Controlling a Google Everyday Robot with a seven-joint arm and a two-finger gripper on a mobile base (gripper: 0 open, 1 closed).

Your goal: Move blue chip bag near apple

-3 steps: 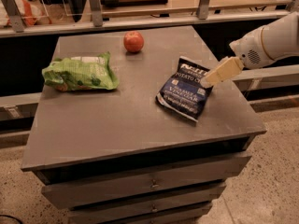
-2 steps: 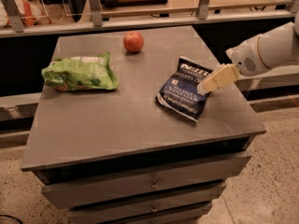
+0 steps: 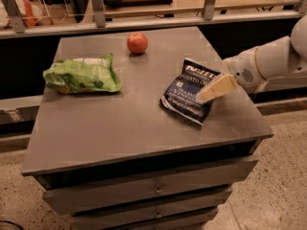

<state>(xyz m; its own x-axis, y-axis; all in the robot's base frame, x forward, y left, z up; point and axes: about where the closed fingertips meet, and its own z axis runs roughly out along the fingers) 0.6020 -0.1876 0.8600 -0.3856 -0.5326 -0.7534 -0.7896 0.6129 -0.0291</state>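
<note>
Camera view: the dark navy-blue crinkly foil chip bag (image 3: 183, 94) with white lettering lies flat on the right half of the grey flat-topped cabinet (image 3: 129, 123), slightly skewed, its black top edge pointing toward the far right corner. The small round red apple (image 3: 137, 42) sits near the far edge of the top, well apart from the blue bag and to its upper left. A bright green crumpled chip bag (image 3: 81, 74) lies on the left side, nearer the apple than the blue bag is, but touching neither.

The beige gripper (image 3: 204, 96) reaches in from the right on the end of a white rounded arm (image 3: 268, 61). It slants down and to the left, with its tip over the right part of the blue bag, at or just above the foil; contact cannot be made out. The gripper is not grasping the bag; whether it is clenched or released cannot be told from this angle.

Below the top, 3 grey drawer fronts (image 3: 153, 188) are stacked. A speckled floor (image 3: 278, 176) shows on the right.
</note>
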